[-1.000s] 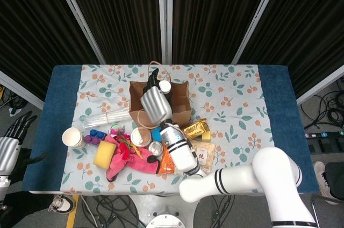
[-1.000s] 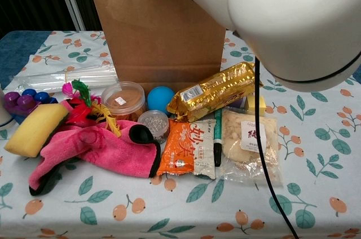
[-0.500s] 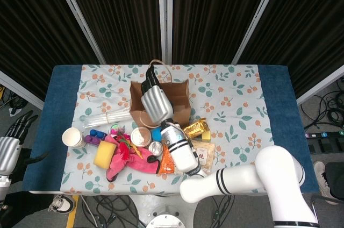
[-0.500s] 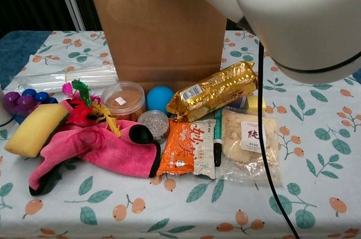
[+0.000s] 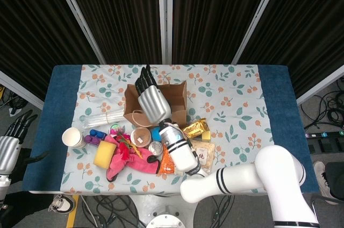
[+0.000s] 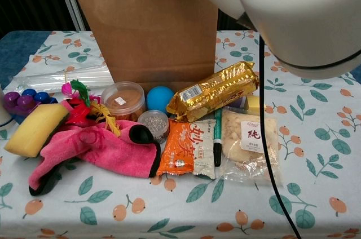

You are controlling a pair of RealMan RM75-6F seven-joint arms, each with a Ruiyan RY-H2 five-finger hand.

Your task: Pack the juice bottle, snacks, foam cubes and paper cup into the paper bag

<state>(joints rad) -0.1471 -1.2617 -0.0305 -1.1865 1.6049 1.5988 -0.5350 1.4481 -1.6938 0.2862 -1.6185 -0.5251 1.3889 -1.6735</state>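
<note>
The paper bag [image 5: 156,101] is standing open mid-table while the right hand [image 5: 150,99] is hovering over its mouth, fingers spread and seemingly empty, likely needing next the gold snack packet [image 6: 214,91] lying just in front.

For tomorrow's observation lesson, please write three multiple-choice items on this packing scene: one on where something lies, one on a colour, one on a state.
1. Where is the paper cup?
A. near the table's left edge
B. inside the bag
C. on the gold packet

2. What colour is the ball before the paper bag?
A. red
B. blue
C. green

3. How is the right hand?
A. gripping the sponge
B. resting on the table
C. fingers straight, over the bag's mouth

Key: 1 A, it stands left of the clutter; 2 B, plainly blue in the chest view; 3 C, the head view shows it holding nothing.
</note>
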